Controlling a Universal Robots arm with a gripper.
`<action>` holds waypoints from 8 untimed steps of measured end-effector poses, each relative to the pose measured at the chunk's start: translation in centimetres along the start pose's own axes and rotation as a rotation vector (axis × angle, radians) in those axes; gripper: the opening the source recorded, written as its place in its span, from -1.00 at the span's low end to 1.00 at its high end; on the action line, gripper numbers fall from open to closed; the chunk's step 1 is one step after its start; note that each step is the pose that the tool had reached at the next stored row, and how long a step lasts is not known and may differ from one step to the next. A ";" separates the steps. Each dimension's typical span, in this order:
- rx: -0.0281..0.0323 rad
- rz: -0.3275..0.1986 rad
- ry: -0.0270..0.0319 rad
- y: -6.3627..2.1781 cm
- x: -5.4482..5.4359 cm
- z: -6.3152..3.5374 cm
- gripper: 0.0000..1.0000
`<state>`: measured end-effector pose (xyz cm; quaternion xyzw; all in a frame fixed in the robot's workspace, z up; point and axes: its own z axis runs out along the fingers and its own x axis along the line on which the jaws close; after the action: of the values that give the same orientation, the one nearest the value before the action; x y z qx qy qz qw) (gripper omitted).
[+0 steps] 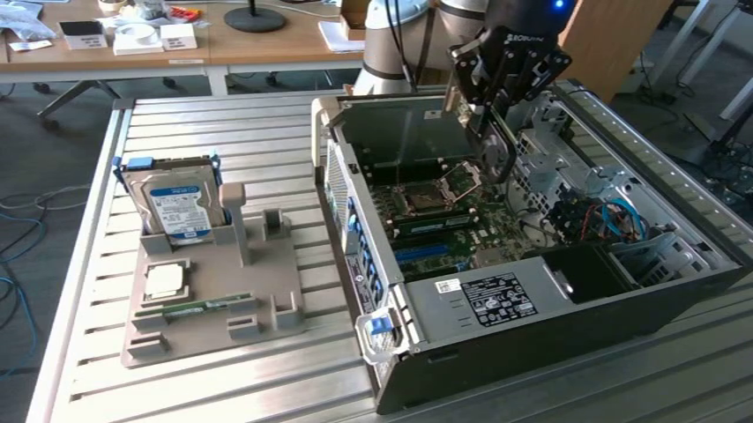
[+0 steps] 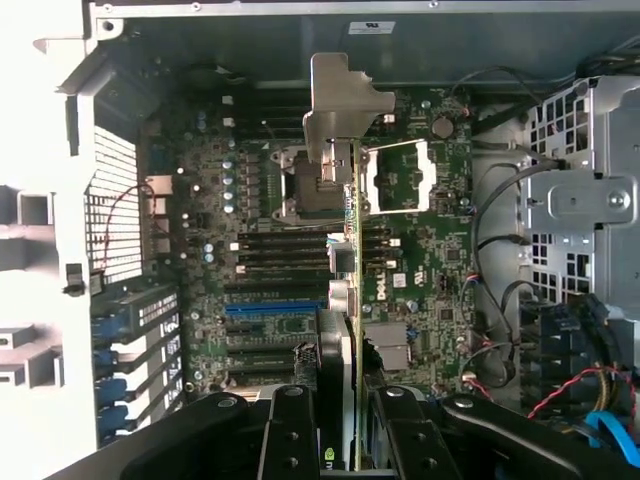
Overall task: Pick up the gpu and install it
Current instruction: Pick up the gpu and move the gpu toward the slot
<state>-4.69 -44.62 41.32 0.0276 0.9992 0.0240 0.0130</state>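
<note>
Fingers (image 2: pixel 290 432) of the gripper (image 2: pixel 345 430), closed on the graphics card (image 2: pixel 341 262), which is clamped between them by the near end of its board. In the exterior view the gripper (image 1: pixel 492 110) hangs over the open computer case (image 1: pixel 659 295), and the graphics card (image 1: pixel 498 145) is held roughly level below it.

**Axis.** The card's long axis runs roughly level out to one side of the fingers, above the motherboard (image 2: pixel 430 270). The wrist view sees the card edge-on, as a thin line. The silver bracket (image 2: pixel 338 105) is the end farthest from the fingers. Whether that far end touches anything inside the case cannot be told.

**Handling (judgement).** The card is probably light and stiff, a rigid board that will not sag in a grip at one end. It is fragile, though: its soldered parts and contact edge would tolerate little knocking or twisting. The board's edges or the metal bracket look like the safest places to hold it, and the smooth faces may slip under a loose grip.

**Beyond the fingers.** The motherboard lies past the card. It carries the processor socket (image 2: pixel 400 180) and, off to one side of the card's line, a blue slot (image 2: pixel 275 308).

**Far from the fingers.** On the counter (image 1: pixel 212 383), well apart from the case, a grey holder (image 1: pixel 273 310) carries a hard drive (image 1: pixel 176 207) standing upright and a memory stick (image 1: pixel 206 307) lying flat.
</note>
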 end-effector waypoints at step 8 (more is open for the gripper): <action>0.0000 0.000 0.0000 0.08 -1.1 0.07 -0.46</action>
<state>-3.62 -44.59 41.29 0.0276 0.9992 0.0240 0.0130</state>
